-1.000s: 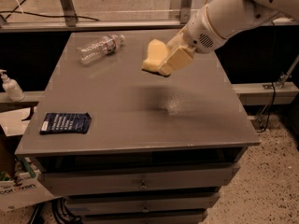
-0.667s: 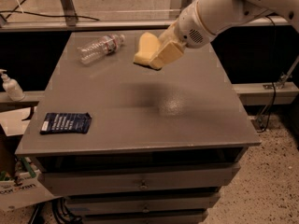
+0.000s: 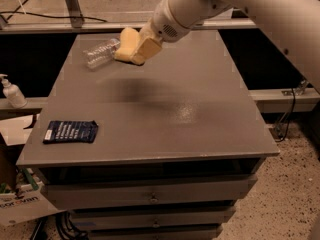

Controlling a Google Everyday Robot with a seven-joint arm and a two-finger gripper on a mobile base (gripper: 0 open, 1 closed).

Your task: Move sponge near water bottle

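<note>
Grey and mostly bare, the table [image 3: 210, 109] sits on a cabinet of drawers [image 3: 150, 196] against a dark back wall. Over its far left part hangs the gripper [image 3: 136, 51], clamped on the sponge [image 3: 125, 41], with the white arm [image 3: 200, 4] reaching in from the upper right. The sponge is held tilted and clear of the top, and its shadow [image 3: 130, 89] lies on the table a little nearer the camera. A second ago the sponge was over the middle of the far half, well apart from the bottle [image 3: 99, 54]. It has since been carried left and away, and now overlaps the bottle's cap end in this view. Whether the two touch cannot be told. The bottle lies on its side where it lay before. By my reading the carry is nearly done, and what is left is to lower the sponge and let go just beside the bottle. The one risk is nudging the bottle, which looks light and could roll. Nothing else stands in the way: a dark blue packet [image 3: 70, 131] rests unmoved at the near left corner, well apart, and a pump dispenser [image 3: 11, 91] stands off the table to the left.
</note>
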